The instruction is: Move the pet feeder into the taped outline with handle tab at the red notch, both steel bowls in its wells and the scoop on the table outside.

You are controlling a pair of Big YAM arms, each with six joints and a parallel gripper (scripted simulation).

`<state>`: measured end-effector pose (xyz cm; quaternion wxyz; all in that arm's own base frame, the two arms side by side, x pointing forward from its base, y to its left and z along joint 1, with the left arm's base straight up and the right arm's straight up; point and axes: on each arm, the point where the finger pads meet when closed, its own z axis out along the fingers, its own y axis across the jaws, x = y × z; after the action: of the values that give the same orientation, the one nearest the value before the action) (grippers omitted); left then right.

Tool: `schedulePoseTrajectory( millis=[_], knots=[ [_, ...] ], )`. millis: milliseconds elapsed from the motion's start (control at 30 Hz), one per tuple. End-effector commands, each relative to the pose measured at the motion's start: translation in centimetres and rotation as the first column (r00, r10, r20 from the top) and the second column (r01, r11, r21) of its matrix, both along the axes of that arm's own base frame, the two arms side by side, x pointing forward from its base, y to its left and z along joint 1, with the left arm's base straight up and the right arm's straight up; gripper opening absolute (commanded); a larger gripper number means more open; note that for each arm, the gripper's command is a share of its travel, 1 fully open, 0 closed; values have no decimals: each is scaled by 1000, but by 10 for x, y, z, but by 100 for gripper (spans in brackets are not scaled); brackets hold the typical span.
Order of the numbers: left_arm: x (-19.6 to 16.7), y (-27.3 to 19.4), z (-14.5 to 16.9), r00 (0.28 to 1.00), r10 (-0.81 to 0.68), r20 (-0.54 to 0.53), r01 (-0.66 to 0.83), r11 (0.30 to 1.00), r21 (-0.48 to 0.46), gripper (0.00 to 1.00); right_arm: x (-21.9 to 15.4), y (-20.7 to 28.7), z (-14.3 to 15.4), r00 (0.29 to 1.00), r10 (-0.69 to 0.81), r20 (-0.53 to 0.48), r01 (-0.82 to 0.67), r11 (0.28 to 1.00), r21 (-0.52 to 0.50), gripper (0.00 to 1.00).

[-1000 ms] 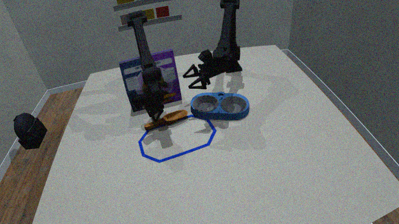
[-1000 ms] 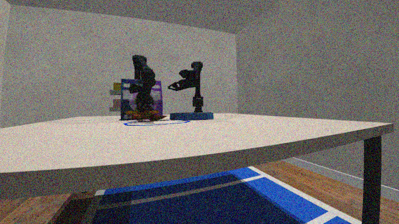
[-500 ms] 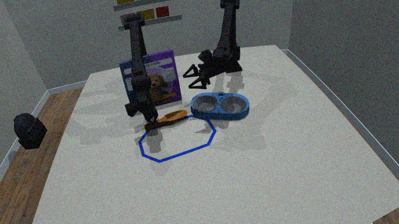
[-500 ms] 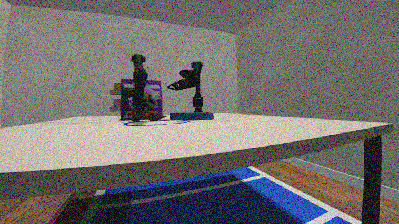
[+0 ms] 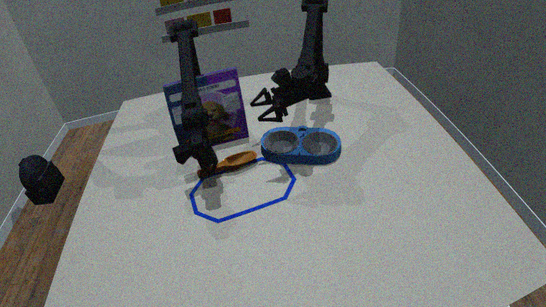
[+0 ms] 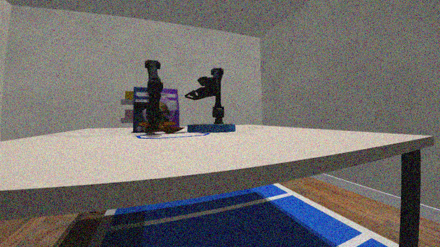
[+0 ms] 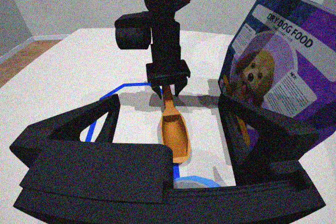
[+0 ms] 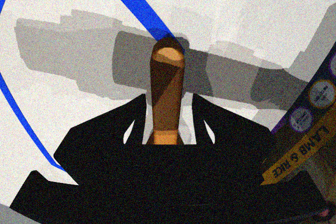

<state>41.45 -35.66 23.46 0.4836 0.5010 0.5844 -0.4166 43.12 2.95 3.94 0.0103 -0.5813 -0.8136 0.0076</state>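
The blue pet feeder (image 5: 300,151) (image 6: 211,128) (image 7: 195,179) stands at the right end of the blue taped outline (image 5: 251,209) (image 7: 135,84) (image 8: 141,7), its near-left edge at the tape. Both steel bowls (image 5: 280,142) (image 5: 321,143) sit in its wells; its handle tab (image 5: 302,128) is at the back. No red notch can be made out. The orange scoop (image 5: 239,160) (image 7: 175,137) (image 8: 166,85) lies along the outline's back edge, its handle end over the tape. My right gripper (image 5: 207,174) (image 8: 169,99) is partly open, fingers astride the handle with gaps both sides. My left gripper (image 5: 255,111) is wide open and empty, above and behind the feeder.
A purple dog food box (image 5: 223,114) (image 6: 173,108) (image 7: 284,58) stands upright behind the scoop, close to the right arm. Wall shelves (image 5: 201,3) hang beyond the table. A dark object (image 5: 41,181) is beyond the table's left edge.
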Motion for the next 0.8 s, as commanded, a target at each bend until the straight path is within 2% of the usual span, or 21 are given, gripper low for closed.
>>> schedulePoseTrajectory(
  millis=[0, 200, 367, 433, 500, 533, 567, 600, 767],
  knots=[
    [13, 2, 19, 999, 14, 43, -13, 1000, -27, 100, 28, 10, 7, 998, -7, 58, 7, 1000, 4, 41],
    [13, 2, 19, 999, 14, 43, -13, 1000, -27, 100, 18, 5, -8, 999, -17, 35, 17, 1000, 2, 34],
    [13, 2, 19, 999, 14, 43, -13, 1000, -27, 100, 19, 5, 7, 998, -17, 68, 17, 1000, 5, 19],
    [13, 2, 19, 999, 14, 43, -13, 1000, -27, 100, 19, 5, 7, 998, -17, 68, 17, 1000, 5, 19],
    [13, 2, 19, 999, 14, 43, -13, 1000, -27, 100, 18, 4, 7, 998, -17, 65, 17, 1000, 5, 14],
    [13, 2, 19, 999, 14, 43, -13, 1000, -27, 100, 16, 4, 8, 998, -18, 60, 17, 1000, 4, 2],
    [13, 2, 19, 999, 14, 43, -13, 1000, -27, 100, 20, 4, 15, 998, -18, 66, 17, 1000, 5, 14],
    [13, 2, 19, 999, 14, 43, -13, 1000, -27, 100, 23, 5, 22, 997, -18, 72, 17, 1000, 5, 19],
    [13, 2, 19, 999, 14, 43, -13, 1000, -27, 100, 21, -2, 61, 997, -17, 75, 16, 1000, 5, 19]
  ],
)
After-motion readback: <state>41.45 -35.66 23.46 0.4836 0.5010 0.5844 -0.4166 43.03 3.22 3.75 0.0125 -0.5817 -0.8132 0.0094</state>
